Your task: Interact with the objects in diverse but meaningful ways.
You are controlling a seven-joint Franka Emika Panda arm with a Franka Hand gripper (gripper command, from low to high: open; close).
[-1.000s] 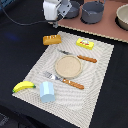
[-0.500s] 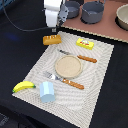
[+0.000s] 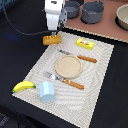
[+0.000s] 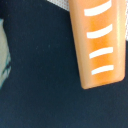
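- The end effector [image 3: 53, 33] is seen in the exterior view directly above the orange-brown bread loaf [image 3: 52, 39]; its jaws are open; whether they are touching the loaf cannot be told.
- The loaf lies at the far corner of the woven placemat [image 3: 100, 75], on the exterior view's left, partly over the dark table [image 3: 20, 55].
- Handling is judged as follows: a light, rigid toy, smooth and possibly slippery, not fragile. A grasp across the short width near mid-length is judged best (the rounded ends would likely squirt out).
- The wrist view shows more clearly than the exterior view the white score marks [image 4: 100, 50] along the loaf's top [image 4: 99, 45] and its rounded end.
- Only the exterior view shows the neighbours: flat yellow packet [image 3: 85, 44], round wooden plate [image 3: 68, 66], light blue cup [image 3: 47, 91], yellow banana [image 3: 23, 86], dark grey pot [image 3: 93, 12].
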